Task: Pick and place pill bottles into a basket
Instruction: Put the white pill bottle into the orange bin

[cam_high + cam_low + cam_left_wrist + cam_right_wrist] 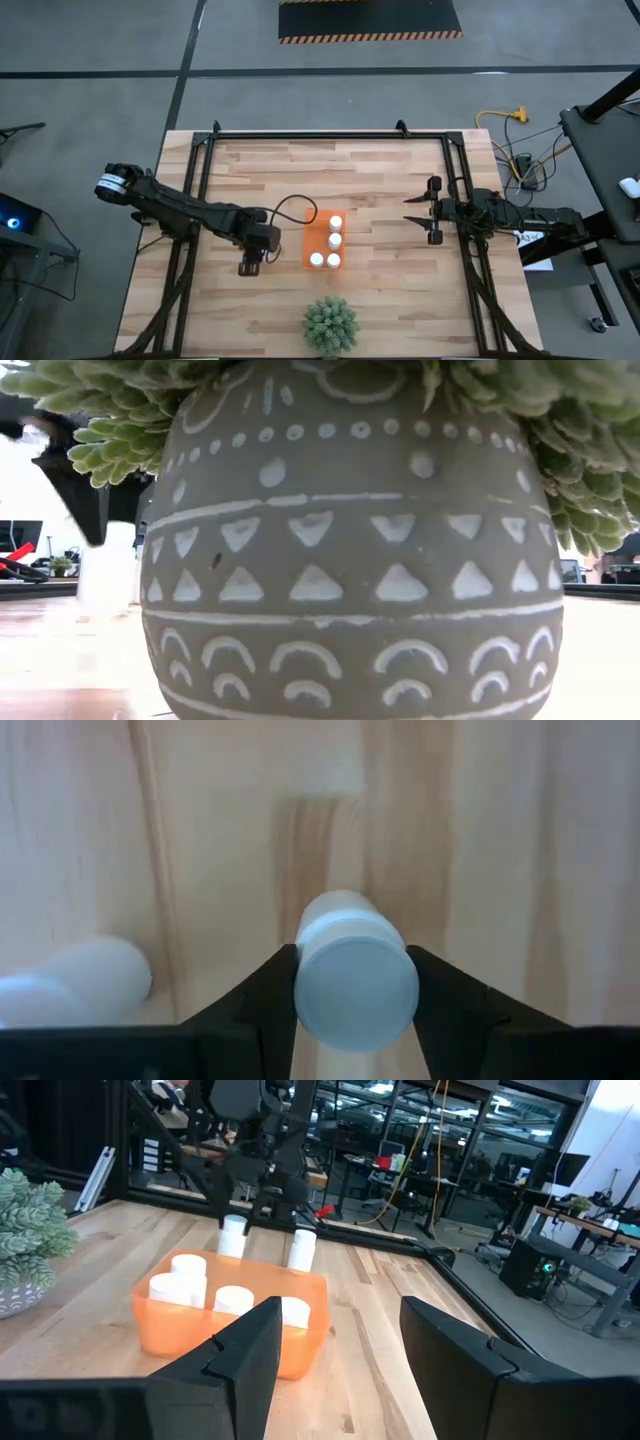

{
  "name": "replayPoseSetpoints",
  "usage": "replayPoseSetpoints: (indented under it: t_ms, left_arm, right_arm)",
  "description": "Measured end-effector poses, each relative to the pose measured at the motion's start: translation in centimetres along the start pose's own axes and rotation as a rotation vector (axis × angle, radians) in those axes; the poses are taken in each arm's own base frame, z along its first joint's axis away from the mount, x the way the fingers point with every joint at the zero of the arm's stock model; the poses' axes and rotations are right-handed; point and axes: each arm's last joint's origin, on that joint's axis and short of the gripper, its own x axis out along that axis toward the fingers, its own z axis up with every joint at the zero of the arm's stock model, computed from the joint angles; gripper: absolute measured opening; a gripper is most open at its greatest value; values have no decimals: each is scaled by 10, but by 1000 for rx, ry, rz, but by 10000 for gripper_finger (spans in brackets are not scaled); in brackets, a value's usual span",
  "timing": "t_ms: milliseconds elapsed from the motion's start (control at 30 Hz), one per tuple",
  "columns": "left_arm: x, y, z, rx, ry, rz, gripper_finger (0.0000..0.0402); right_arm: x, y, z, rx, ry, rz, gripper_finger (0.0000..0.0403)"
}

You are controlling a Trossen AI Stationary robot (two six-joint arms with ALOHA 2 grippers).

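Note:
The orange basket (322, 245) stands mid-table and holds several white pill bottles (334, 240); it also shows in the right wrist view (230, 1325). My left gripper (250, 265) is low over the table, just left of the basket. It is shut on an upright pill bottle (355, 985). Another bottle (75, 982) stands on the wood close beside it. The right wrist view shows these two bottles (233, 1237) (302, 1248) behind the basket. My right gripper (412, 209) is open and empty, right of the basket. My left gripper pinches the bottle at its top, by two opposite sides of the cap (305, 982), between its two fingers (270, 985). The fingers come from above, pointing down. The bottle is upright, cap up. I cannot tell whether its base is on the table or just off it.
A green spiky plant (330, 323) in a grey patterned pot (350, 550) stands near the front edge, just in front of the basket, and fills the low view. Black frame rails (455, 190) run along the table's sides and back.

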Motion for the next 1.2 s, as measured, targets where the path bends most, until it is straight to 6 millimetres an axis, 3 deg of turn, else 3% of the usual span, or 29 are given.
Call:
replayPoseSetpoints:
  t_ms: [500,667,1200]
  left_arm:
    - [-60,-7,29,26,-32,-26,142]
    - [-74,-7,40,41,55,19,142]
    - [-64,2,138,220,61,42,142]
  right_arm:
    - [0,0,0,0,0,1,194]
    - [0,0,0,0,0,0,194]
    - [0,0,0,0,0,0,194]
